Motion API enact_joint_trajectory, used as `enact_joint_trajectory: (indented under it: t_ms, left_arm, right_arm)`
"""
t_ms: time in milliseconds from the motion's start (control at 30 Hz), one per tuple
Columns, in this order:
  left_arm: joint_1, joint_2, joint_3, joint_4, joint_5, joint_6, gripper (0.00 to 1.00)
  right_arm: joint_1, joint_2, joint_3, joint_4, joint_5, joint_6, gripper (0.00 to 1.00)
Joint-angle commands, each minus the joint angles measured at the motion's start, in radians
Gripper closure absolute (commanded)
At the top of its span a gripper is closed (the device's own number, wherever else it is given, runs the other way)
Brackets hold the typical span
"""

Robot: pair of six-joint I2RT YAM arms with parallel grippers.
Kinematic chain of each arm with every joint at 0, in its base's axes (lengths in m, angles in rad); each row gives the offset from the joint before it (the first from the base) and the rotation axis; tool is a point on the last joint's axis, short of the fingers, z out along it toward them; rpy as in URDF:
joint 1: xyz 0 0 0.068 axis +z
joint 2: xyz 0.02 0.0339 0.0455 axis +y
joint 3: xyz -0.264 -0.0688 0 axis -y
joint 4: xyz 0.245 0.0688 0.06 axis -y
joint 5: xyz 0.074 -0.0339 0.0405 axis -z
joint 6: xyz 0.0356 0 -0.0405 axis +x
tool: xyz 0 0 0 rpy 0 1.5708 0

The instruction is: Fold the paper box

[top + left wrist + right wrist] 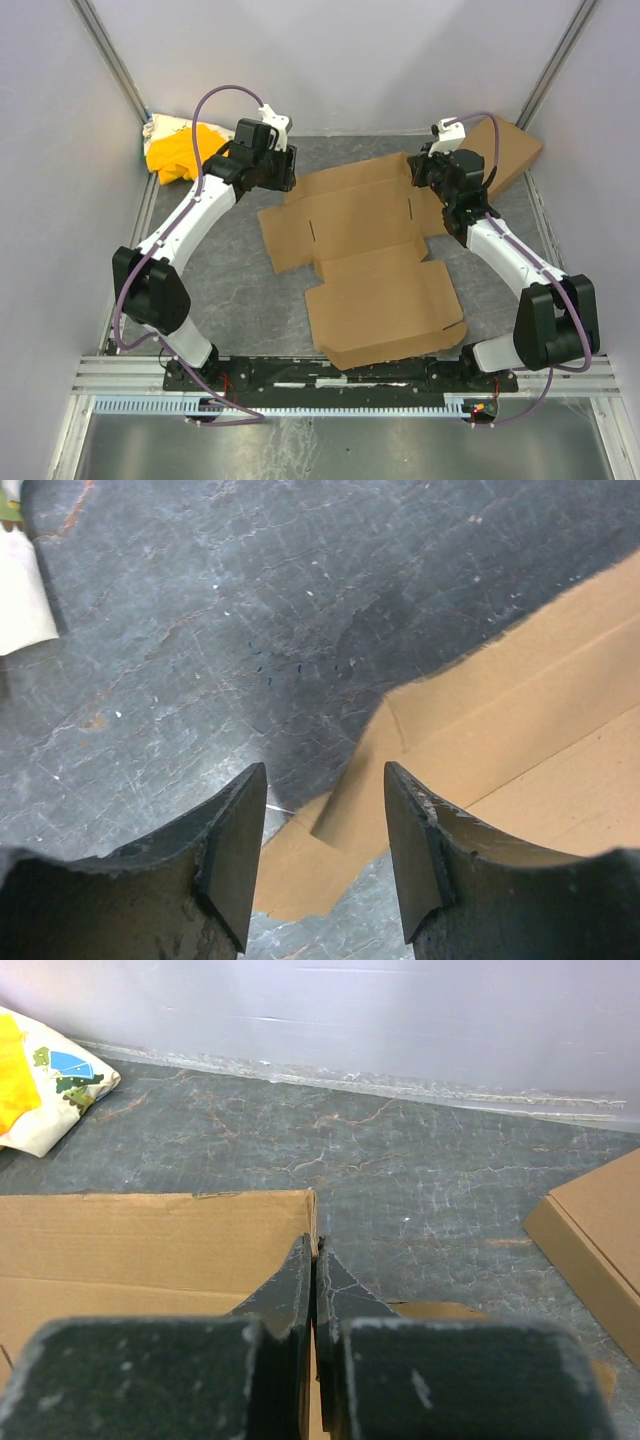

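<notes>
Peering in, I see a cloth bundle [178,150], partly hidden. The left gripper [322,780] hangs released over the corner of the paper box [370,270], which lies unfolded mid-table. The right gripper [315,1250] is clenched at its far flap. The second box [515,150] is half covered.

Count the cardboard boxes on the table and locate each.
2. The paper box lies open at the centre; the second cardboard box sits far right, partly behind the right arm.
</notes>
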State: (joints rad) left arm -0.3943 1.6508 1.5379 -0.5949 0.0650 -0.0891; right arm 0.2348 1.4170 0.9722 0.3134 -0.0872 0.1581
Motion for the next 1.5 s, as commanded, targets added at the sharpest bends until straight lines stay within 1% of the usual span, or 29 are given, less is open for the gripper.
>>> enact_joint_trajectory:
  t_ms: [0, 133, 267, 367, 433, 533, 767, 900, 1033, 1133, 1333, 1367, 1467]
  left_arm:
    - [-0.001, -0.046, 0.019, 0.054, -0.085, 0.035, 0.42]
    - [-0.001, -0.041, 0.024, 0.060, -0.054, 0.050, 0.42]
    - [-0.001, -0.026, 0.023, 0.055, 0.014, 0.045, 0.48]
    - [-0.001, -0.018, 0.023, 0.054, 0.071, 0.032, 0.58]
    - [-0.002, -0.012, 0.027, 0.046, 0.100, 0.026, 0.68]
    - [-0.001, 0.001, 0.041, 0.023, 0.136, 0.020, 0.77]
    - [-0.001, 0.032, 0.065, -0.002, 0.217, -0.019, 0.80]
    - [-0.001, 0.079, 0.126, -0.052, 0.258, -0.050, 0.80]
    - [-0.001, 0.109, 0.154, -0.072, 0.262, -0.082, 0.86]
    - [-0.002, 0.123, 0.177, -0.086, 0.240, -0.117, 0.91]
    - [-0.002, 0.129, 0.221, -0.106, 0.182, -0.163, 0.96]
    - [-0.002, 0.123, 0.224, -0.106, 0.161, -0.165, 0.96]
    - [-0.003, 0.106, 0.237, -0.106, 0.070, -0.153, 0.96]
  right_arm:
    - [-0.002, -0.043, -0.001, 0.029, -0.010, -0.011, 0.98]
    - [-0.003, -0.046, -0.001, 0.026, -0.015, -0.006, 0.98]
    - [-0.002, -0.051, 0.001, 0.019, -0.017, -0.006, 0.98]
    - [-0.002, -0.047, 0.007, 0.008, -0.017, 0.000, 0.98]
    - [-0.002, -0.041, 0.017, -0.004, -0.016, 0.005, 0.98]
    - [-0.002, -0.029, 0.029, -0.021, -0.013, 0.014, 0.98]
    - [0.000, -0.016, 0.036, -0.028, -0.014, 0.030, 0.98]
    - [0.003, -0.016, 0.036, -0.030, -0.024, 0.037, 0.98]
    - [0.014, -0.021, 0.037, -0.035, -0.037, 0.046, 0.98]
    - [0.030, -0.027, 0.037, -0.040, -0.041, 0.048, 0.98]
    - [0.069, -0.032, 0.044, -0.065, -0.022, 0.041, 0.98]
    - [0.070, -0.033, 0.046, -0.068, -0.015, 0.042, 0.97]
    - [0.070, -0.036, 0.066, -0.116, 0.005, 0.051, 0.84]
